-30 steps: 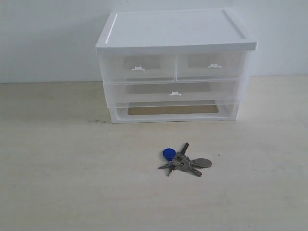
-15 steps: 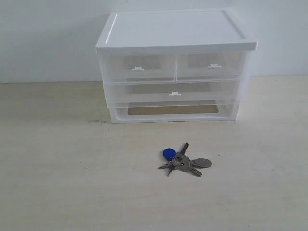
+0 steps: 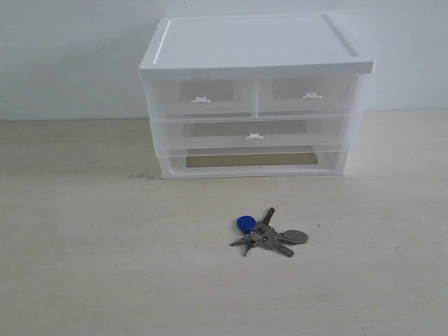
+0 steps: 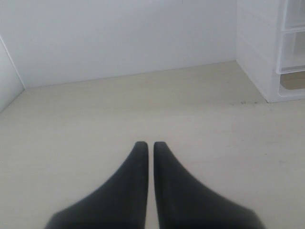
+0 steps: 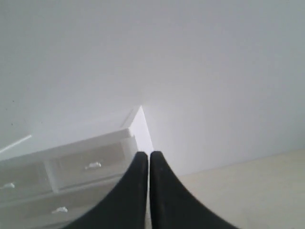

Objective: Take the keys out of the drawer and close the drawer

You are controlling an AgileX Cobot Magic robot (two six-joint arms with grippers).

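Black L end effector (image 4: 148,144) closed, empty, over table (image 4: 95,109); R end effector (image 5: 146,153) closed too.

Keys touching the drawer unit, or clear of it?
Apart. The exterior view shows the keys lying on the table in front of the drawer unit, with a strip of bare tabletop between them and its base.

My right tool (image 5: 149,155) has its tips pressed together, holding nothing. The white drawer unit (image 5: 140,132) stands ahead at twelve o'clock, with the drawer (image 5: 86,167) pushed in flush.
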